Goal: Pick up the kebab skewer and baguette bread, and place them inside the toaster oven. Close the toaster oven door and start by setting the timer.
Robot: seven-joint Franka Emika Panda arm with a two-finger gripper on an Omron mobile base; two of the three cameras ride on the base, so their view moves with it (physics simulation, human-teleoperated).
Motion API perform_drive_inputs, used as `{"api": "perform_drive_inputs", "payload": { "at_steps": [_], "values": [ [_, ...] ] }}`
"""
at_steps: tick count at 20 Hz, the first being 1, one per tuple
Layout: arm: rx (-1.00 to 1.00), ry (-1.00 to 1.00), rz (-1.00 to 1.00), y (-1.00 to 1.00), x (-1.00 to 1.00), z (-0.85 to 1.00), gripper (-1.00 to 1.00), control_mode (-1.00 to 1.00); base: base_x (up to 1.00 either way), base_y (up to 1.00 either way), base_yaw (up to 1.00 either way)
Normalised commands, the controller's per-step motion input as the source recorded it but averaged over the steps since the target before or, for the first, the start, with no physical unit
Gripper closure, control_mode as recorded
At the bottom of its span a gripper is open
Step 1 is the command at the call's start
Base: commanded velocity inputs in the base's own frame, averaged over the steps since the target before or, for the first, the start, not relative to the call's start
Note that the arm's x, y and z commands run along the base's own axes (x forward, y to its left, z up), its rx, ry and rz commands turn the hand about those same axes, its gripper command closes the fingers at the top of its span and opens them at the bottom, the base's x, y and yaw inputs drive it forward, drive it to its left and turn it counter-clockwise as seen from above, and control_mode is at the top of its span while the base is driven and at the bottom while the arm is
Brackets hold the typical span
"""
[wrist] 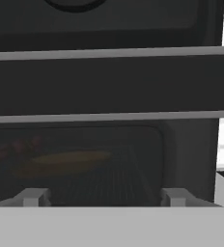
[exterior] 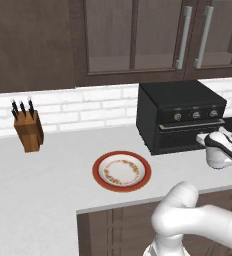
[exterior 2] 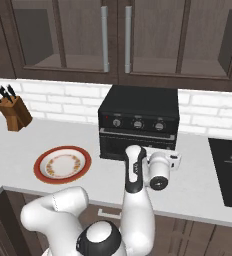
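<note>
Oven: I see the black oven (exterior: 180, 117) at the back of the counter (exterior: 53, 175), against the white brick wall, below the glass-front cabinets (exterior 2: 115, 37).
Door: the door (exterior 2: 137, 143) stands upright and shut, with its bar handle (wrist: 109, 54) crossing my hand view above the window.
Bread: behind the door glass I make out the dim golden bread (wrist: 65, 161) on the wire rack.
Skewer: the reddish skewer (wrist: 17, 147) is faint, just beside the bread at its upper left.
Gripper: the hand (exterior 2: 160, 172) hangs close in front of the door; my pictures do not settle whether the fingers are spread or closing, and nothing sits between them.
Open room: bare counter lies left of the oven, out to the plate (exterior: 121, 171).
Edges: the plate lies near the counter's front edge; a knife block (exterior: 28, 127) stands well apart by the wall.
Right side: a dark cooktop (exterior 2: 228, 172) lies beyond the oven.
</note>
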Motion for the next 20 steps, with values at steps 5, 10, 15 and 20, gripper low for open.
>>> {"api": "perform_drive_inputs", "payload": {
  "at_steps": [5,10,15,20],
  "values": [
    [0.00,0.00,0.00,0.01,0.14,0.10,-1.00,-1.00,0.00,0.00,0.00],
    [0.00,0.00,0.00,0.00,-0.09,0.14,-1.00,-1.00,0.00,0.00,0.00],
    [0.00,0.00,0.00,0.00,-0.55,0.42,-1.00,-1.00,0.00,0.00,0.00],
    [0.00,0.02,0.00,0.00,-0.54,0.62,-1.00,-1.00,0.00,0.00,0.00]
  ]
}}
